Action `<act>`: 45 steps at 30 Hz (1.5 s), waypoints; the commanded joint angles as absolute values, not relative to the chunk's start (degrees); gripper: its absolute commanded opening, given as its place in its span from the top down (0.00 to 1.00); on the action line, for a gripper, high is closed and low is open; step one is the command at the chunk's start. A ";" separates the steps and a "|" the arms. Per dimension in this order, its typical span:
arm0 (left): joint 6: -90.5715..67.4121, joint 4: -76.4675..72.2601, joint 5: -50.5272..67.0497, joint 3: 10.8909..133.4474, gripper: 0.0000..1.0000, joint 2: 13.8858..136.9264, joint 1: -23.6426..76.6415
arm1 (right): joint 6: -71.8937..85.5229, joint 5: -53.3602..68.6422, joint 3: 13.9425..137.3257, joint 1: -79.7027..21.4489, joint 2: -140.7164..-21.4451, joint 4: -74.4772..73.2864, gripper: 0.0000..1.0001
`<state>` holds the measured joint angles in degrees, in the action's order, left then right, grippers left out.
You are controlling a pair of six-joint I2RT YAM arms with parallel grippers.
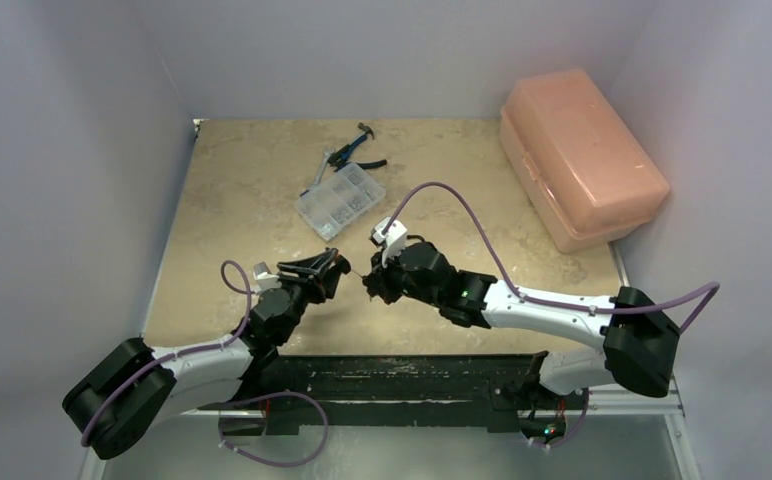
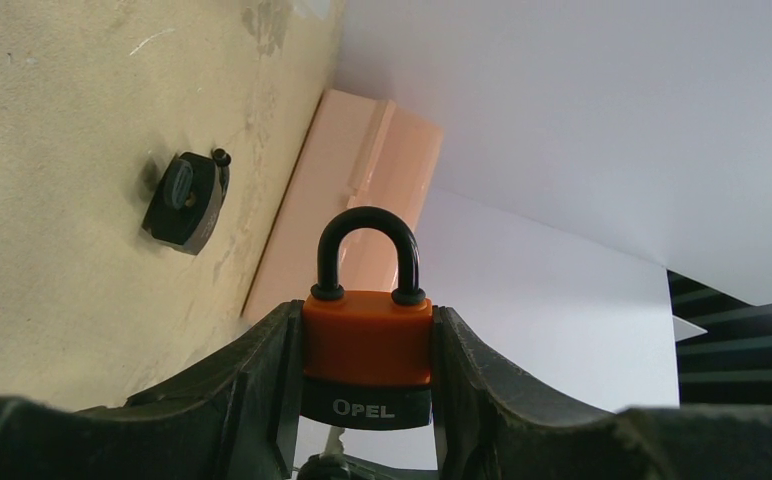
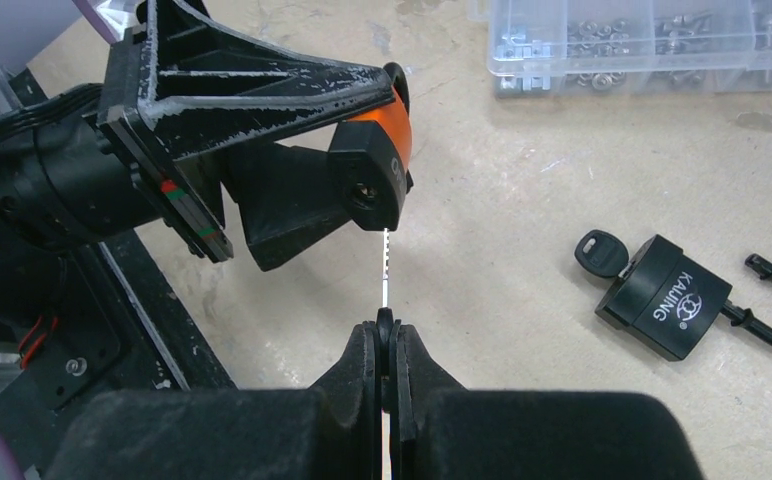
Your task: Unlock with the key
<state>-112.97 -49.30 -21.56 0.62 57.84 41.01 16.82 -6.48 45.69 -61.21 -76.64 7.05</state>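
Above a beige worktop boxed by white walls, the left pincer pinches an orange padlock aloft, shackle shut, its keyhole end turned to the right pincer, which is pressed together on a key whose tip meets that end, apparently steadying the padlock for insertion.

The left arm and right arm have white tubular links between bulky black joint housings, each trailed by a purple cable. A green light glows on the right arm. The left claw has black triangular fingers with scuffed whitish edges and a red-and-green stripe. The right claw is matte black.
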 commanded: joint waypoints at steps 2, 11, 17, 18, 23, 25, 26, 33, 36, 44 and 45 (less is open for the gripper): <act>-112.64 -52.44 -21.61 0.35 1.00 56.62 41.19 | 15.91 -6.40 48.51 -61.70 -76.15 8.67 1.00; -112.67 -52.04 -21.45 0.62 1.00 56.61 41.20 | 15.91 -5.96 50.68 -61.79 -78.23 9.05 1.00; -112.69 -51.78 -21.27 0.62 1.00 56.54 41.24 | 15.82 -5.71 51.66 -61.88 -79.33 9.23 1.00; -112.71 -51.77 -21.27 0.62 1.00 56.46 41.22 | 15.82 -5.75 51.72 -61.88 -79.50 9.18 1.00; -112.81 -51.25 -21.20 0.87 1.00 56.40 41.25 | 15.85 -5.76 51.95 -61.93 -80.35 9.05 1.00; -112.77 -51.40 -21.10 0.89 1.00 56.55 41.24 | 15.97 -5.79 52.12 -61.96 -80.71 9.05 1.00; -112.75 -51.41 -21.04 0.90 1.00 56.55 41.22 | 15.98 -5.80 52.12 -61.96 -80.87 9.05 1.00; -112.19 -51.00 -20.92 0.88 1.00 56.36 41.22 | 16.00 -6.61 52.93 -61.96 -81.45 8.68 1.00; -112.00 -50.90 -20.92 0.88 1.00 56.12 41.22 | 16.13 -7.40 53.45 -61.96 -81.84 8.07 1.00; -111.04 -50.41 -21.39 0.88 1.00 55.50 41.23 | 17.33 -6.75 55.66 -61.96 -83.63 5.57 1.00; -110.72 -50.26 -21.48 0.97 1.00 55.28 41.26 | 17.67 -6.14 56.43 -61.97 -83.86 5.08 1.00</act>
